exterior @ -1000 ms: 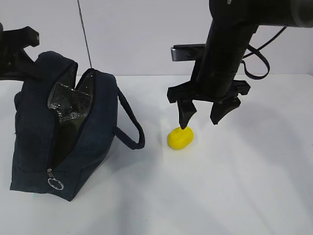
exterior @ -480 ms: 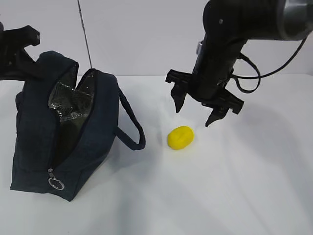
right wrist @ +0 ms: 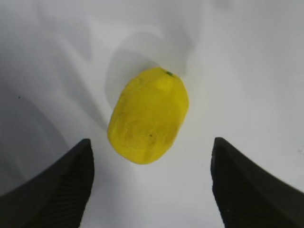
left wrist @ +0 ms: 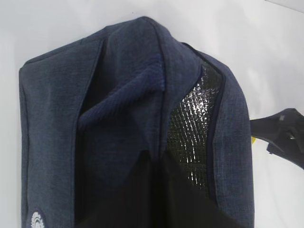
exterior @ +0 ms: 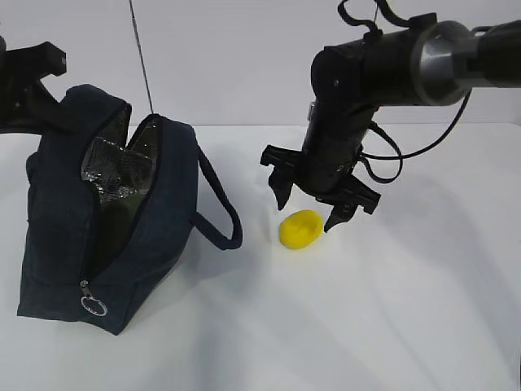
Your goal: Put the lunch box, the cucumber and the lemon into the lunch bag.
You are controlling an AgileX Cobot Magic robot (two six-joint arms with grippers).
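the right gripper [exterior: 311,204] hangs with fingers spread wide just above the small bright yellow oval lemon [exterior: 300,229], which lies on the white table [exterior: 407,309] at three o'clock of the boxy dark navy fabric lunch bag [exterior: 106,220]. the lemon pickup is in hand; next it likely needs lowering astride the fruit, then closing. the left gripper, partly in sight, is closed; whether on the bag, i cannot tell.

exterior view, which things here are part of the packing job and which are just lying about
Part of the job:
- lemon, on the table between the open right gripper's fingers
- lunch bag, unzipped, silvery lining showing

Just lying about:
- nothing loose; only the white table and a thin dark rod behind the bag
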